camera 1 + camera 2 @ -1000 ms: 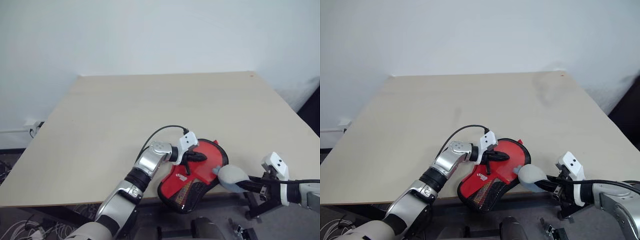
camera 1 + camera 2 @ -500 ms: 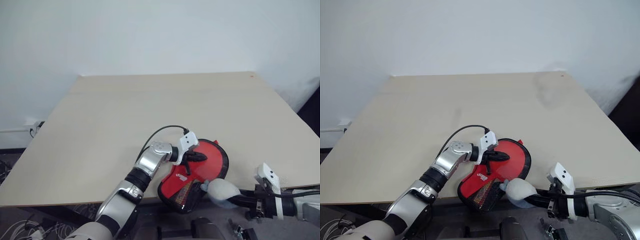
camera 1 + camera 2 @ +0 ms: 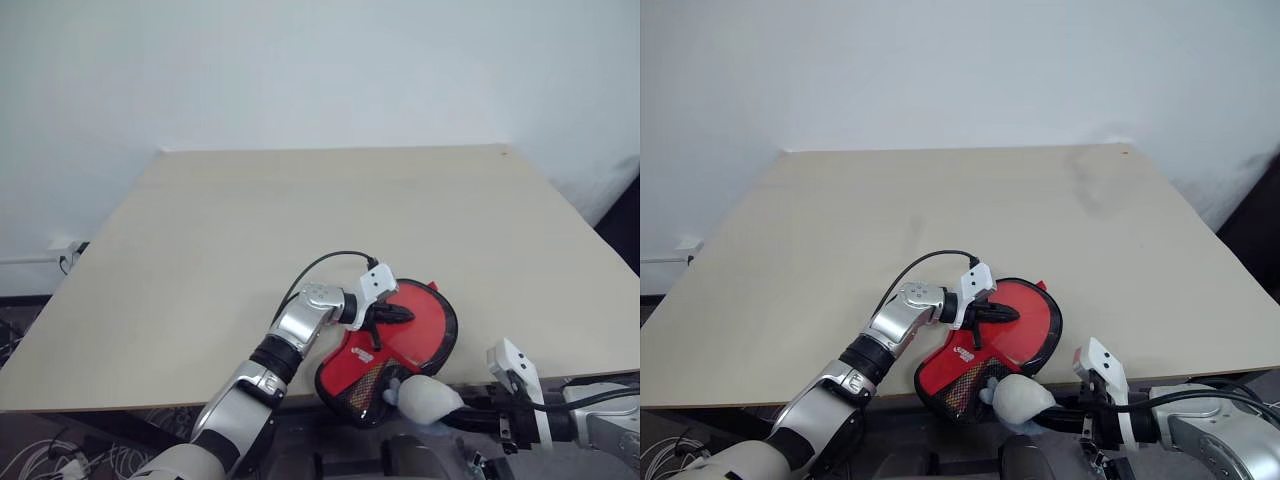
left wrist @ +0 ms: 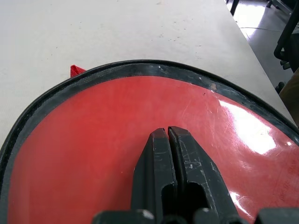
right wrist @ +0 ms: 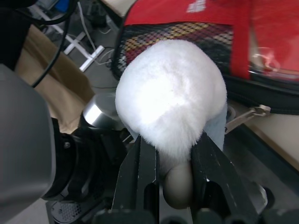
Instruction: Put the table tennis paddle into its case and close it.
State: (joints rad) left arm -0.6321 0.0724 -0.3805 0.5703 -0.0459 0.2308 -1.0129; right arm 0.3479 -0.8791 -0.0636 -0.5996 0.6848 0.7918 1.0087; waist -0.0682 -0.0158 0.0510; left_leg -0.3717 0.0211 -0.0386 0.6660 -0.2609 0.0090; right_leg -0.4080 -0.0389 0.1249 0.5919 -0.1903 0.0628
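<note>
Where fluffy white lump (image 5: 170,95) sits, right claw (image 5: 173,158) fingertips hidden.

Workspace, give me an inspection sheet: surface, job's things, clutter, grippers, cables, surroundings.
Surface: beige table, mostly bare.
Job's things: case lies at the near edge, its narrow end overhanging; paddle cannot be told apart inside it.
Clutter: nothing seen.
Grippers: left gripper shut, pressing on the case's red panel; right gripper shut on fluffy white ball, off the near edge by the case's narrow end.
Cables: black cable loops over the left wrist.
Surroundings: white wall.
</note>
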